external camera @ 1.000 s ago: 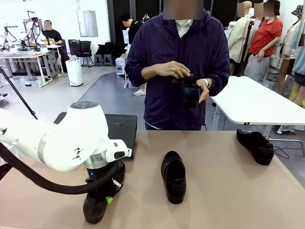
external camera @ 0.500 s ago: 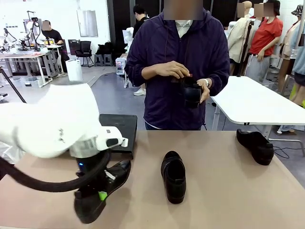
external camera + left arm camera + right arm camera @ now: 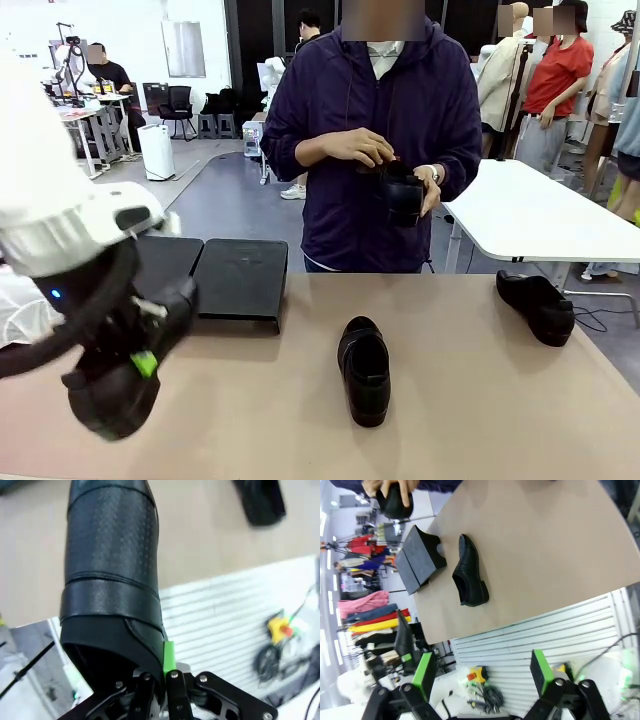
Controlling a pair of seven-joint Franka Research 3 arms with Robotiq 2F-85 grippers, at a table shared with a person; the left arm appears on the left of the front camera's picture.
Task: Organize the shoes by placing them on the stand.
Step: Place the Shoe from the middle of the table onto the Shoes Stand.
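Note:
My left gripper (image 3: pixel 141 366) is shut on the heel end of a glossy black shoe (image 3: pixel 112 398) and holds it in the air above the table's front left. In the left wrist view the held shoe (image 3: pixel 112 575) rises from the closed green-padded fingers (image 3: pixel 169 654). A second shoe (image 3: pixel 365 369) lies at mid-table, toe away from me, and a third shoe (image 3: pixel 537 305) lies at the far right. The person's hands hold another shoe (image 3: pixel 401 193) at chest height. The black stand (image 3: pixel 241 279) sits at the far left edge of the table. My right gripper (image 3: pixel 482 674) is open off the table's edge, with the mid-table shoe (image 3: pixel 469 572) and stand (image 3: pixel 417 559) beyond it.
The person stands at the far side, behind the middle of the tan table (image 3: pixel 470 400). Bare tabletop lies between the mid-table shoe and the right-hand shoe. A white table (image 3: pixel 540 215) stands behind on the right.
My left arm has lifted the shoe off the table, swung it left and toward the camera, and uncovered the stand. The other shoes and the person's hands have stayed put.

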